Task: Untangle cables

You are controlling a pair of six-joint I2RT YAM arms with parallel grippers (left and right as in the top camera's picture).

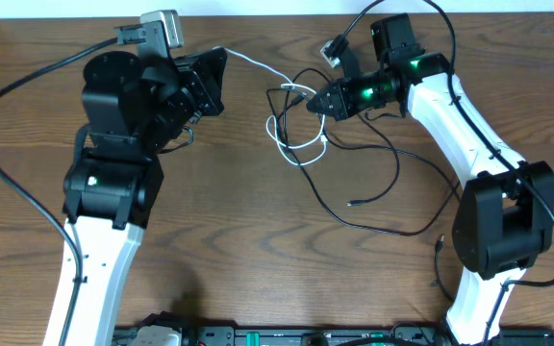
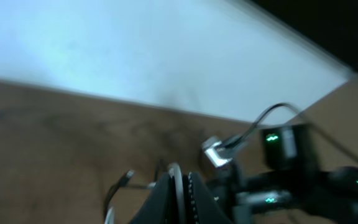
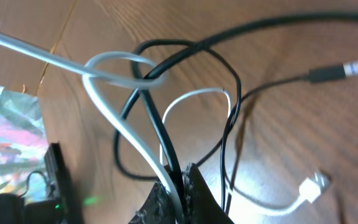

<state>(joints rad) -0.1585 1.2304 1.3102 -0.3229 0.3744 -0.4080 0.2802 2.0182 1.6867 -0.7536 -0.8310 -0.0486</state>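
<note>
The overhead camera looks straight down from far above on the whole tabletop (image 1: 229,245) and both arms. The left wrist camera looks low and blurred across the tabletop, past its own fingers (image 2: 166,200), toward the right arm (image 2: 288,149). The right wrist camera sits very near, over its own fingers (image 3: 197,199), facing the cables (image 3: 157,121), which the overhead view shares.

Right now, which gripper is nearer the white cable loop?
Right. The right gripper is at the white loop; the left gripper is apart, off to its left.
</note>
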